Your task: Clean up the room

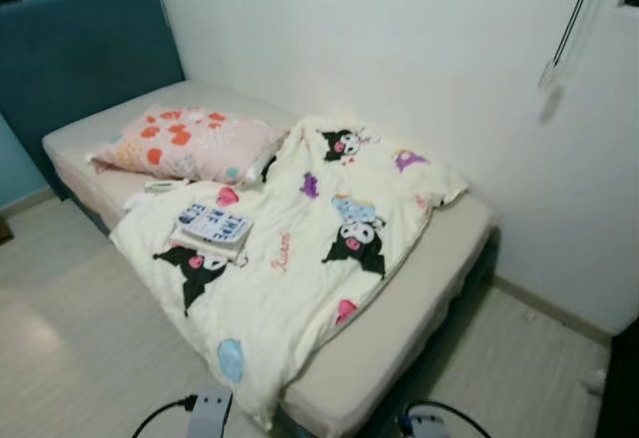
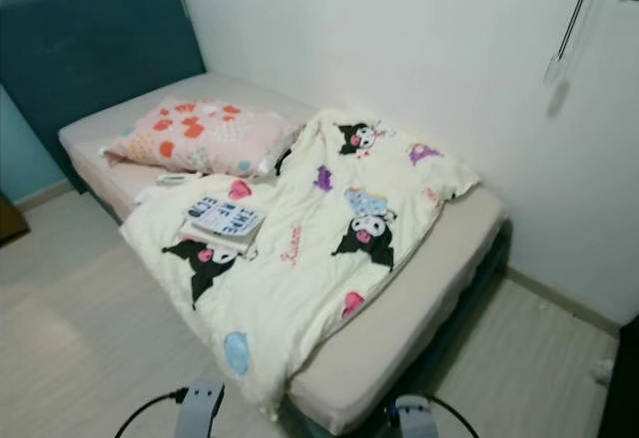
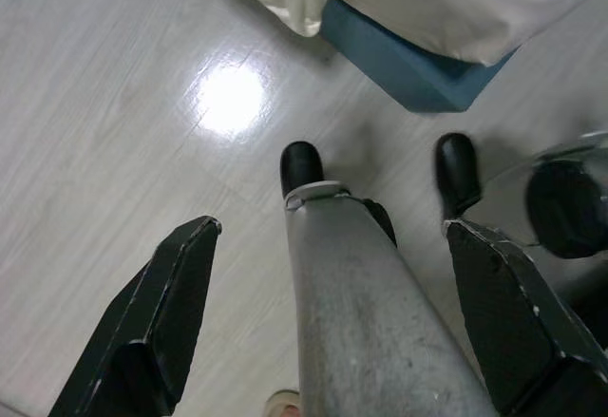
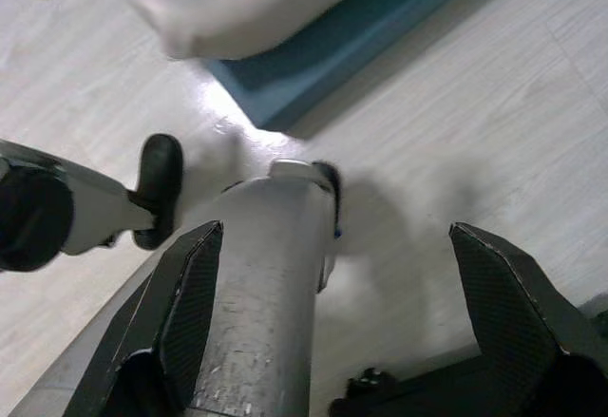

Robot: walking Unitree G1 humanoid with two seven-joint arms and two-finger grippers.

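A humanoid robot stands at the foot corner of a low bed (image 1: 419, 308), both arms hanging idle with the room still untidy. The left gripper (image 3: 323, 322) and right gripper (image 4: 332, 312) point down at the pale wood floor (image 3: 114, 113), jaws spread wide and holding nothing. The cartoon-print blanket (image 1: 300, 248) lies rumpled across the mattress, its long axis running from about 7 o'clock to 1 o'clock in the head view, one corner drooping over the near edge. A book (image 1: 213, 226) rests on it at roughly 10 o'clock from the robot, with a heart-print pillow (image 1: 190, 144) beyond it towards the blue headboard (image 1: 80, 54). The left arm looks the nearer to the book, though both stand well apart from it. A small flat object by the pillow is too blurred to identify, and the bed's far side meets the wall (image 1: 399, 39).
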